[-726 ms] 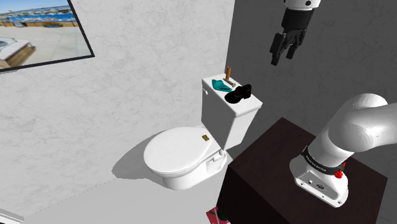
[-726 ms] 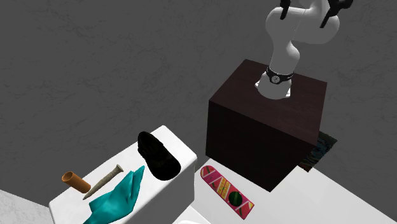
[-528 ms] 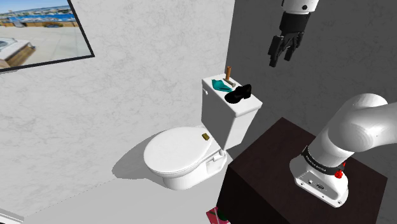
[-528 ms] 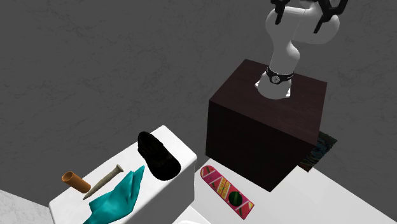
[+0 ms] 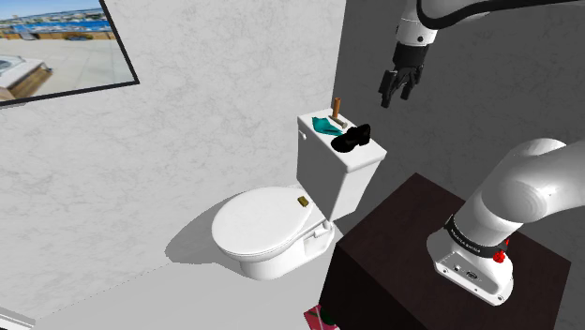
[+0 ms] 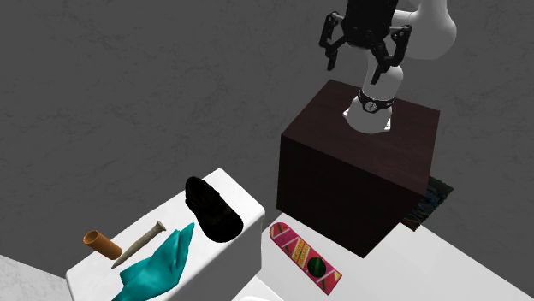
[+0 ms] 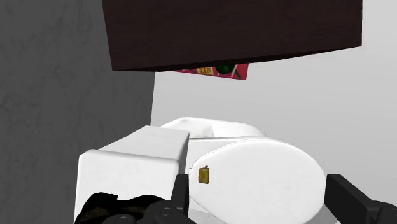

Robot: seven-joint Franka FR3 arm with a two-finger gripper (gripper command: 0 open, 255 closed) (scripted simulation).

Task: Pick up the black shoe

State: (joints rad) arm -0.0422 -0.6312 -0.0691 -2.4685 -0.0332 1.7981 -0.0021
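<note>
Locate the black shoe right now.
In the shoulder view the black shoe lies on top of the toilet tank, at its right end, right of the teal cloth; the open tool hangs above it, further right.

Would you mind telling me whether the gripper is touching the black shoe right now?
Apart. The shoulder view shows the open gripper hanging well above the shoe, with bare grey wall between them.

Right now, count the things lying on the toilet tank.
4: black shoe nearest the stand, then teal cloth, spike, and brown tube farthest off. Nothing seems hidden.
</note>
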